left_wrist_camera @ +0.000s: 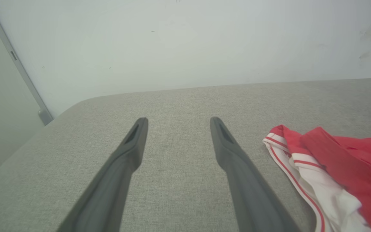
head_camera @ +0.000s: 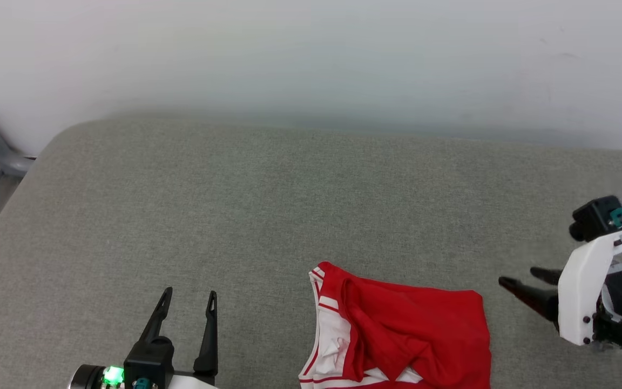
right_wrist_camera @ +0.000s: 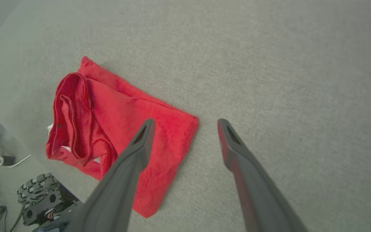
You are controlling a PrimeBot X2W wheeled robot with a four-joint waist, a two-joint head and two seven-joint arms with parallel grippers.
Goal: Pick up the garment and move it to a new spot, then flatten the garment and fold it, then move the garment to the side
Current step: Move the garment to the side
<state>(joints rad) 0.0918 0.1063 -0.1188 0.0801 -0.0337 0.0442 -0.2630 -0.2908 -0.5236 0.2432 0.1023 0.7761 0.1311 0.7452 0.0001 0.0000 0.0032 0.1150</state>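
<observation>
Garment (head_camera: 413,335) folded on cushion (head_camera: 235,189); L fingers (head_camera: 209,335), R fingers (head_camera: 527,296) spread, empty.

The red fabric garment (head_camera: 413,329) is laid on the grey upholstered surface (head_camera: 289,216), near and right of centre; the left gripper (head_camera: 190,293) is placed left of it, the right gripper (head_camera: 519,275) right of it.
</observation>
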